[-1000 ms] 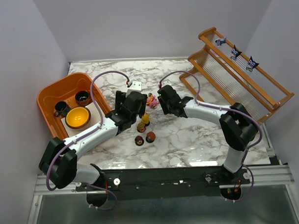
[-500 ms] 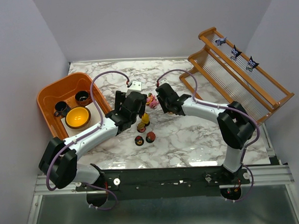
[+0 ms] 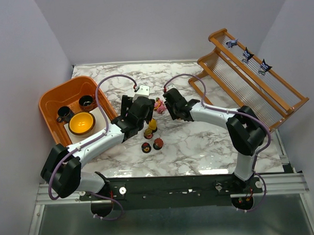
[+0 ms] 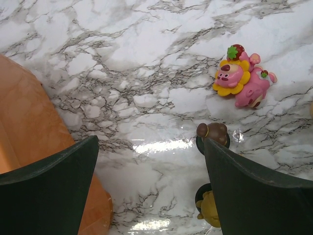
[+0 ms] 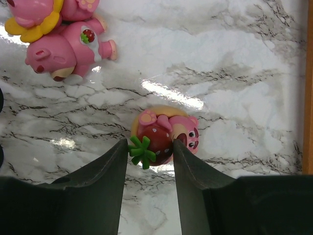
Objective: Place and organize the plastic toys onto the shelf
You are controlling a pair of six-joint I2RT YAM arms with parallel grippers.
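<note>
My right gripper point(image 5: 150, 143) is narrowed around a pink bear toy with a red strawberry point(image 5: 166, 132) on the marble table; both fingers touch it. Two more pink toys point(image 5: 63, 46) lie to its upper left. In the top view the right gripper point(image 3: 168, 104) is next to the pink toys point(image 3: 158, 105). My left gripper point(image 4: 150, 142) is open and empty over bare marble. A brown toy point(image 4: 212, 131) and a yellow toy point(image 4: 209, 213) stand by its right finger. The shelf point(image 3: 280, 87) at the back right holds three purple-black toys point(image 3: 246, 55) on its top tier.
An orange tub point(image 3: 49, 98) at the left holds two dark cups and a yellow bowl point(image 3: 82, 122). Several small toys point(image 3: 152, 144) stand on the marble in front of the left gripper point(image 3: 142, 114). The tub's edge point(image 4: 29, 147) shows beside my left finger.
My right gripper has shifted a little to the left, toward the pink toys. The left arm has barely moved.
</note>
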